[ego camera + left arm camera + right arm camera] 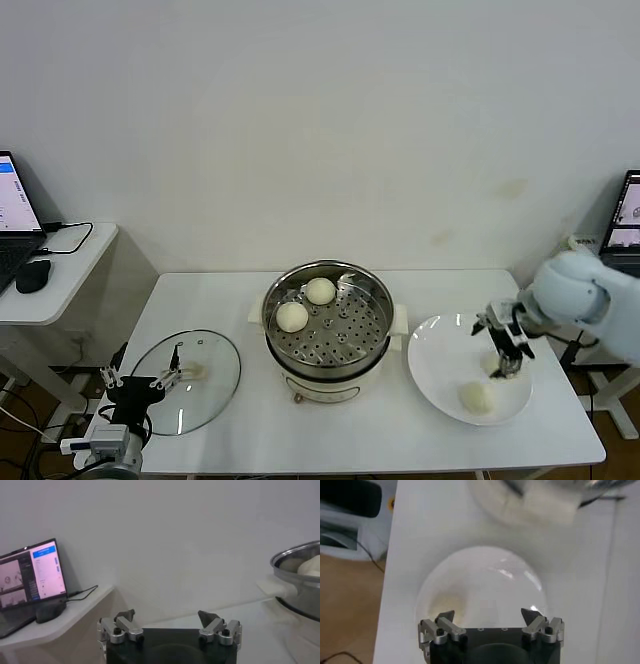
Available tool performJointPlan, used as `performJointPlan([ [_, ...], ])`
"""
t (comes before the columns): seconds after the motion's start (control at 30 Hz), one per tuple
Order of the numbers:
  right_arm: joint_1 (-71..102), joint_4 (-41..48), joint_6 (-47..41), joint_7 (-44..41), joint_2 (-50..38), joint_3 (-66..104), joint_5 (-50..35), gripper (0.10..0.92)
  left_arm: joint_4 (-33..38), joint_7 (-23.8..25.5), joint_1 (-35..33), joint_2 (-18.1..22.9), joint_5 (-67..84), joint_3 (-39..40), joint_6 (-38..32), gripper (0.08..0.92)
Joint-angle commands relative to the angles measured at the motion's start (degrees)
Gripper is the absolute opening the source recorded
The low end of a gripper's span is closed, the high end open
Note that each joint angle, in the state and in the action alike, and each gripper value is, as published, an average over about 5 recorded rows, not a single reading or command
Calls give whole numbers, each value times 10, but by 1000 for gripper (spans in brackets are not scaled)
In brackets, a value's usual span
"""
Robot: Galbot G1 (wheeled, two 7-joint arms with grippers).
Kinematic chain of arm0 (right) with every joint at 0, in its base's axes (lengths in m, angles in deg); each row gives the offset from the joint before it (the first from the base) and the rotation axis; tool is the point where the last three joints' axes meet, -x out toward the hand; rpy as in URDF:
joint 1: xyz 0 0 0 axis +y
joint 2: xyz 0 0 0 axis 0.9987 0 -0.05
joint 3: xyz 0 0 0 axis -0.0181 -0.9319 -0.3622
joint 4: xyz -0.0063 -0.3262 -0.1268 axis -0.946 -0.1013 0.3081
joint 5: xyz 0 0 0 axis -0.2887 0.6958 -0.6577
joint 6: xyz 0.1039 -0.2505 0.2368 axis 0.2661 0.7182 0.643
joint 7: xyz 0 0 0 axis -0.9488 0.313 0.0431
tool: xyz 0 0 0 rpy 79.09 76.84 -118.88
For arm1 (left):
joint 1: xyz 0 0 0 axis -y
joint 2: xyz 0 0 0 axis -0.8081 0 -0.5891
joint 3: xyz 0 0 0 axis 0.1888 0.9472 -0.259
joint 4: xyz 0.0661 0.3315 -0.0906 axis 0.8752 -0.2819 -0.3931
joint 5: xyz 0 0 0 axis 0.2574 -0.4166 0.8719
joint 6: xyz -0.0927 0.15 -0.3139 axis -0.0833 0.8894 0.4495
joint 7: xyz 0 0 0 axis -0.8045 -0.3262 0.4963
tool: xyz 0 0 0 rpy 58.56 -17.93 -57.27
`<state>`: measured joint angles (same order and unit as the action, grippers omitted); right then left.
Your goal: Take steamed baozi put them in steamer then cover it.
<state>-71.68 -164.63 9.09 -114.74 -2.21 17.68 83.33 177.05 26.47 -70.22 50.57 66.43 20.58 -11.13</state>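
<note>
Head view: two baozi [305, 303] sit inside the steamer [372, 300]. Right gripper [505, 352], jaws spread, hovers over the plate [432, 372]. Left gripper [150, 384], also spread, sits beside the glass cover [210, 400].

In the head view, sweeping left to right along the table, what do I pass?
Left gripper, open → glass cover lying flat → steamer holding two baozi → white plate → baozi on the plate → right gripper, open above the plate.
</note>
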Motion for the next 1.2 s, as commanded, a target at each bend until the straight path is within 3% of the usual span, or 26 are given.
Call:
performJointPlan([
  [0.03, 179, 4, 23, 7, -25, 121, 50, 823, -1, 1, -1, 0, -2, 0, 0, 823],
  [0.4, 222, 35, 20, 33, 22, 146, 55, 817, 2, 1, -6, 6, -6, -2, -1, 823],
  [0.73, 228, 67, 20, 43, 46, 148, 69, 756, -2, 0, -5, 6, -6, -2, -1, 823],
  [1.2, 229, 85, 15, 53, 60, 158, 62, 575, -1, -1, -4, 6, -6, -3, -1, 823],
])
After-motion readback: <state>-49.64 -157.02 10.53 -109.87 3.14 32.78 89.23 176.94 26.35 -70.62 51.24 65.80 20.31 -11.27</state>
